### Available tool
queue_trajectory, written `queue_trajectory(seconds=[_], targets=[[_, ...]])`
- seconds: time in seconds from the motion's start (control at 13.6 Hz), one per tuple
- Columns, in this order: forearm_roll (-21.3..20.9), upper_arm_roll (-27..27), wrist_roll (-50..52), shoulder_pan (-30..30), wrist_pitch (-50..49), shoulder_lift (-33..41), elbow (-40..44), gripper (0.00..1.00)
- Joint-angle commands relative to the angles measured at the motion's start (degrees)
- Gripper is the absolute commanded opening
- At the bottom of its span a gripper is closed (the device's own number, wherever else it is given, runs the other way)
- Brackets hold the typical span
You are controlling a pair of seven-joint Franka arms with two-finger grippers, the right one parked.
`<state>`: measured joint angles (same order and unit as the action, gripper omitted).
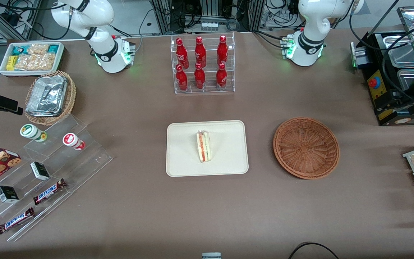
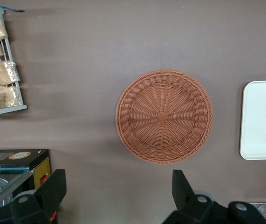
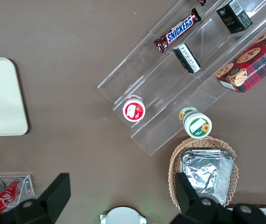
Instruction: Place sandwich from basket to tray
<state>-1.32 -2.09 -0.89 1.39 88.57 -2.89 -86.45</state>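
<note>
**Sandwich rests on tray, basket empty**

The sandwich (image 1: 203, 146) stands on edge mid-tray (image 1: 182, 162); likely light, soft and crushable, best pinched gently across its bread faces. The basket (image 2: 164, 115) sits beside the tray. The hand (image 2: 118, 196) hovers beyond it to the right, released and holding nothing.

Glossy white arm (image 1: 313, 21), green-lit base, gripper (image 2: 118, 196) with seemingly black fingers (image 2: 182, 186)

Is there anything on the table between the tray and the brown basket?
No. In the front view only bare table lies between the tray and the basket. The hand, open, hangs beyond the basket to the right.
</note>
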Motion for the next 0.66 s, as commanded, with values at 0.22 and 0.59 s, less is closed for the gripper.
queue_trajectory(seconds=[0.22,0.59], targets=[[-0.6,-2.4,-1.1,0.7,-2.0,2.4,-1.8,1.00],[-0.6,-1.8,-0.6,0.6,-1.9,3.5,-2.1,1.00]])
